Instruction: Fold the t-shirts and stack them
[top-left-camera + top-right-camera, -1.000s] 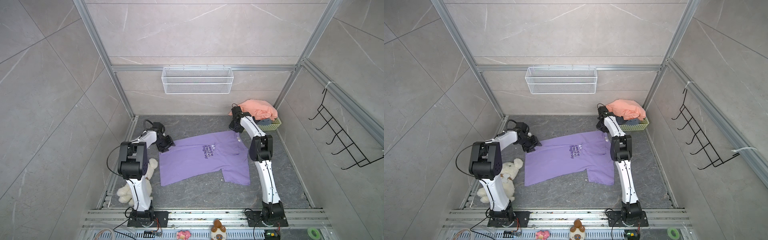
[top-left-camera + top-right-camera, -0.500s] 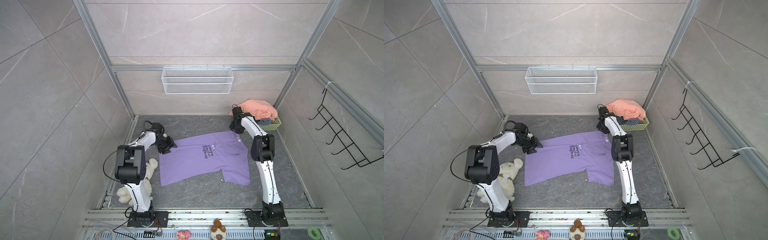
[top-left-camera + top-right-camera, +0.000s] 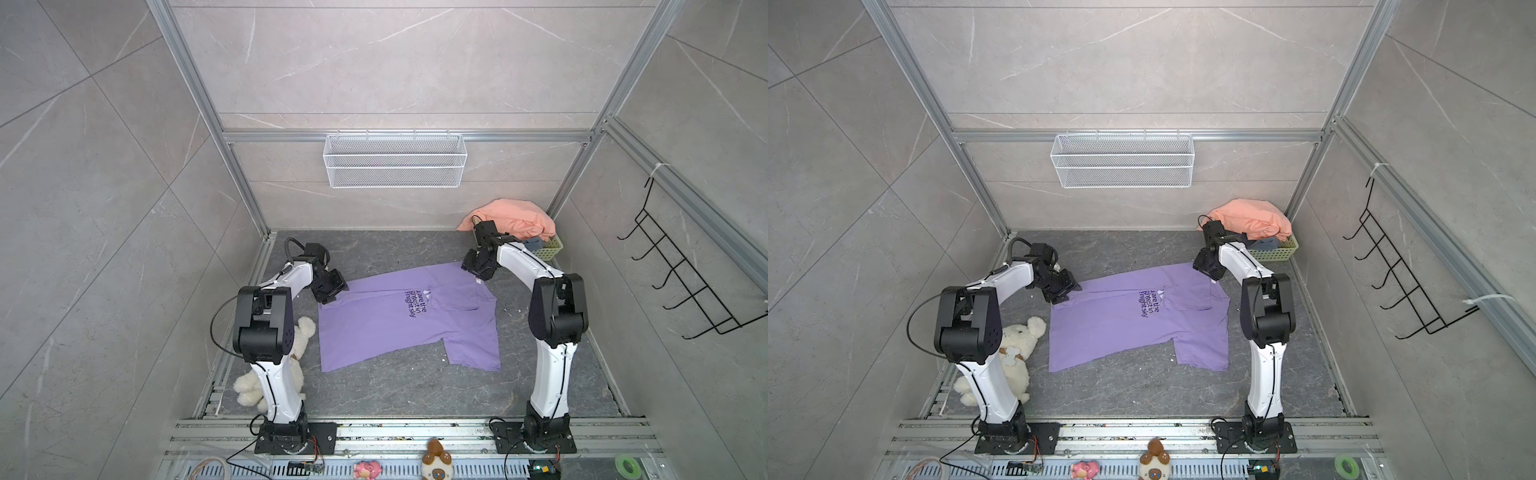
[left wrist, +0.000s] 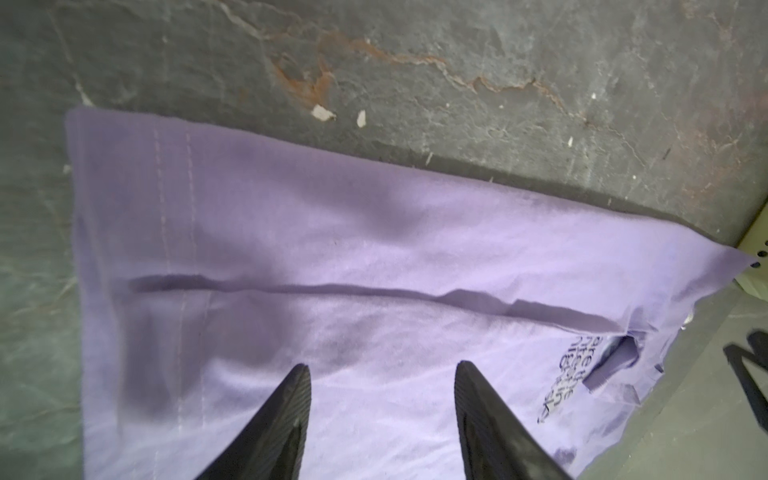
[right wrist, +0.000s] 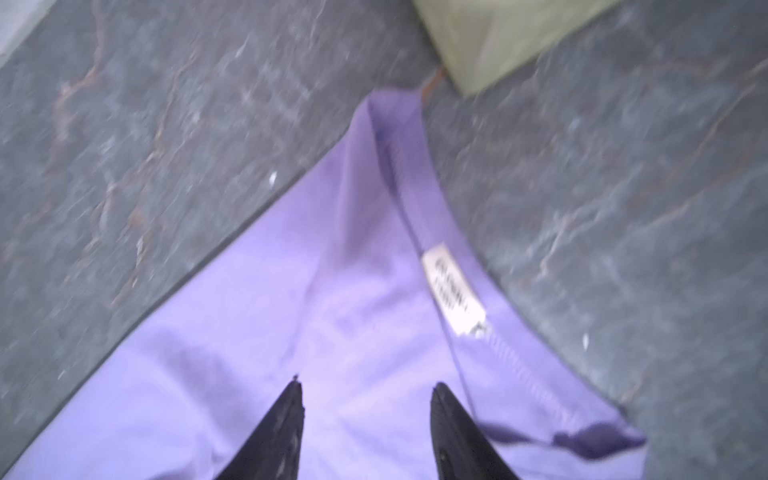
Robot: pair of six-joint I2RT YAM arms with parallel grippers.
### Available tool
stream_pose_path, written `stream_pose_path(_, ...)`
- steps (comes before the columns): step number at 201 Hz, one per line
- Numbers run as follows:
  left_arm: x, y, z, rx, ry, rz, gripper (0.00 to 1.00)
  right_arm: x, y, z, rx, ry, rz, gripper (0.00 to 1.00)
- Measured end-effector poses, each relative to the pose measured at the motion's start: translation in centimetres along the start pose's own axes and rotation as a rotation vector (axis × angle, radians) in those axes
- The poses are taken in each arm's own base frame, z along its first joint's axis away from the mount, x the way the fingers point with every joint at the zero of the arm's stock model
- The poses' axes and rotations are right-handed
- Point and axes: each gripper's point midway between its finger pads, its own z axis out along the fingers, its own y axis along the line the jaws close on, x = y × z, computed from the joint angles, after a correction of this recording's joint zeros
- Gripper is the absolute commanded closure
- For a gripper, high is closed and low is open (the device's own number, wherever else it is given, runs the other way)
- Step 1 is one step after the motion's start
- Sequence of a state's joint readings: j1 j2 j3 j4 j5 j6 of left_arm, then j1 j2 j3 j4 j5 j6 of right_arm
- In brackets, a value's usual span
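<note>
Counted: one purple t-shirt [image 3: 399, 328], spread flat, dark lettering; one salmon t-shirt [image 3: 515, 216], one grey t-shirt [image 3: 533, 241], heaped on basket [image 3: 550, 249]. Jaws of left gripper [image 4: 383, 368], right gripper [image 5: 365, 386] found apart, nothing clamped.

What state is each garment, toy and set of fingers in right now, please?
purple t-shirt: spread on the floor, far edge folded over.
salmon t-shirt: crumpled on the basket.
left fingers: open above the shirt's hem.
right fingers: open above its collar.
plush dog: lying on the floor.

Lilac t-shirt [image 3: 395, 328] spread flat centrally, salmon t-shirt [image 3: 519, 214] bunched far right
</note>
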State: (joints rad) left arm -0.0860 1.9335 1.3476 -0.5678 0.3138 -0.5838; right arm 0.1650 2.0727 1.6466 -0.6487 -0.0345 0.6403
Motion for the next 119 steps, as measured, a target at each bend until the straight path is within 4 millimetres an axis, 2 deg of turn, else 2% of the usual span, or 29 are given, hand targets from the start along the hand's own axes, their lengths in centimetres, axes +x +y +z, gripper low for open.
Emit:
stream_pose_path(28,-0.2,1.0,1.7,-0.029,0.011,-0.008,0.42,2.7,0.4,0.9,-0.028,0.025,0.005,0.49)
stream_pose_path(49,-1.2,0.8,1.9,-0.029,-0.006,-0.008,0.42,5.2,0.9,1.9,-0.029,0.061,0.0,0.49)
stream_pose_path(68,-2.5,0.5,2.3,-0.024,-0.01,-0.015,0.41,6.5,1.7,2.4,-0.041,0.073,0.002,0.49)
stream_pose_path(99,-6.3,-0.8,2.9,0.017,-0.054,-0.003,0.41,6.7,2.2,3.7,-0.053,0.072,0.035,0.49)
stream_pose_path(119,-9.0,-1.6,3.3,0.053,-0.082,0.015,0.42,5.4,3.4,4.3,-0.077,0.058,0.043,0.49)
